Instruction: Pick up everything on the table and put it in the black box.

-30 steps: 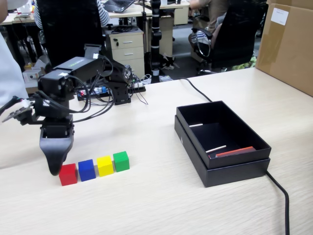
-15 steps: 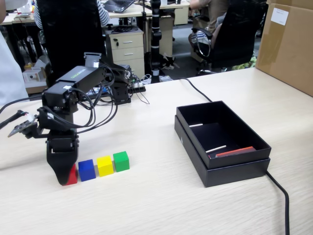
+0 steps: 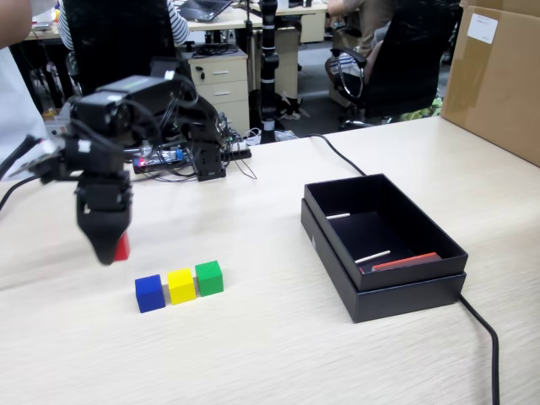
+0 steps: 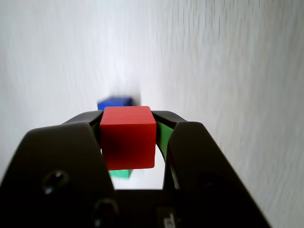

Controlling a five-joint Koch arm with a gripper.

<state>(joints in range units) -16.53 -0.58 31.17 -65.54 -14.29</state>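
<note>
The gripper (image 3: 107, 251) is clamped on the red cube (image 3: 123, 247) and holds it clear above the table (image 3: 253, 337), toward the left edge in the fixed view. In the wrist view the red cube (image 4: 127, 137) sits squarely between the two jaws of the gripper (image 4: 129, 142), with the tabletop (image 4: 228, 71) blurred beneath.

On the table, the blue cube (image 3: 149, 293), yellow cube (image 3: 180, 285) and green cube (image 3: 208, 277) form a tight row, side by side, near the front left of the table. The blue cube (image 4: 114, 102) also shows beyond the gripper in the wrist view.

The black box (image 3: 405, 295) stands well apart toward the right edge. It contains two white sticks (image 3: 372, 256) and a red strip (image 3: 407, 261). A black cable (image 3: 481, 325) runs along the table past the box.
</note>
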